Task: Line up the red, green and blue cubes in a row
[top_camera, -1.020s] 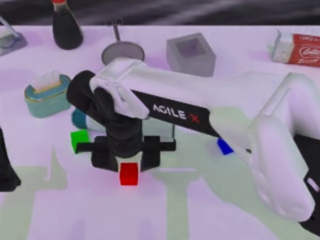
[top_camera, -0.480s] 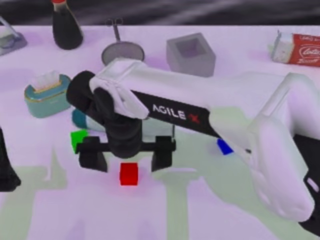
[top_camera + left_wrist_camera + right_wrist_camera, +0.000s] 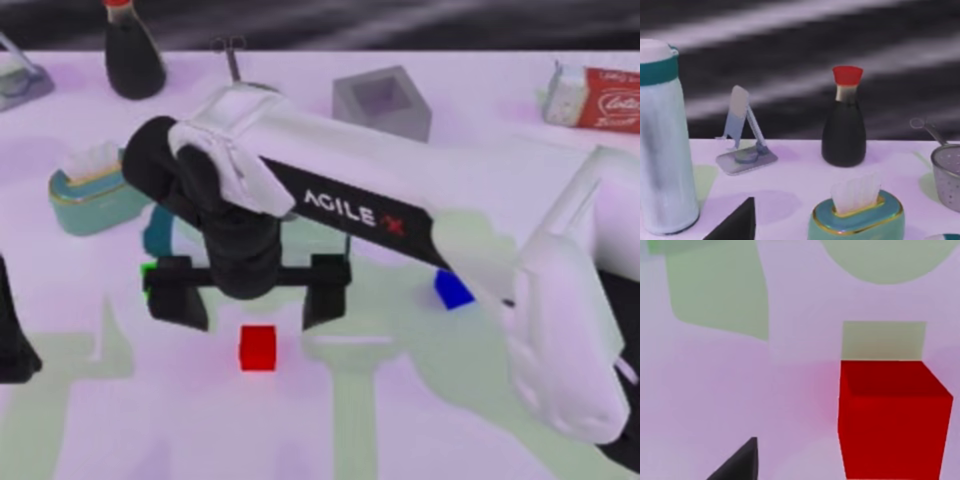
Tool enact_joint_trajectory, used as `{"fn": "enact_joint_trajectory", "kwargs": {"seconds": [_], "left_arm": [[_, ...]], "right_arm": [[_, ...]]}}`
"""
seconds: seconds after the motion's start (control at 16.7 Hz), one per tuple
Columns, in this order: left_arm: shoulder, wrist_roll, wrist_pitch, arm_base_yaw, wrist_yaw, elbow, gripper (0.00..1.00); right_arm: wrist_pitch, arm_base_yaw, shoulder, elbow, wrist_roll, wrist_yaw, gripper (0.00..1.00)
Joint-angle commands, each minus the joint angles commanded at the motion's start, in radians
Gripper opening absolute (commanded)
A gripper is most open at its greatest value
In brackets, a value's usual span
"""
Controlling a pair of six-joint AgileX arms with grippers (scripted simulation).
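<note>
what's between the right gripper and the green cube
Nothing visible. The right gripper hangs open with its left finger right over the green cube, hiding most of it. The teal container sits just behind the cube; the red cube lies clear in front.

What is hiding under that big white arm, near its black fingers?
The green cube shows only as a sliver beside the right gripper, whose fingers stand open. The rest is covered. The red cube lies in plain sight.

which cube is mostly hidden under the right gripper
The green cube: only a sliver shows beside the open right gripper at its left finger. The red cube and blue cube both sit in plain sight on the table.
</note>
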Motion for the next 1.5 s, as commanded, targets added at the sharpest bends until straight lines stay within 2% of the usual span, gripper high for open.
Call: {"fn": "enact_joint_trajectory", "kwargs": {"seconds": [0.3,0.6,0.78,0.96,1.2,1.5], "left_arm": [[0.000,0.000,0.000,0.000,0.000,0.000,1.00],[0.007,0.005,-0.005,-0.002,0.000,0.007,1.00],[0.074,0.050,-0.047,-0.015,0.003,0.072,1.00],[0.213,0.135,-0.128,-0.038,0.003,0.198,1.00],[0.507,0.289,-0.279,-0.077,0.002,0.422,1.00],[1.008,0.517,-0.511,-0.134,0.002,0.744,1.00]], "right_arm": [[-0.144,0.007,-0.015,0.130,-0.001,0.000,1.00],[-0.137,-0.003,-0.022,0.121,-0.006,0.003,1.00],[-0.087,-0.038,-0.110,0.043,-0.052,0.030,1.00],[0.007,-0.107,-0.294,-0.113,-0.133,0.071,1.00],[0.185,-0.240,-0.672,-0.429,-0.277,0.121,1.00],[0.457,-0.445,-1.268,-0.973,-0.489,0.147,1.00]]}}
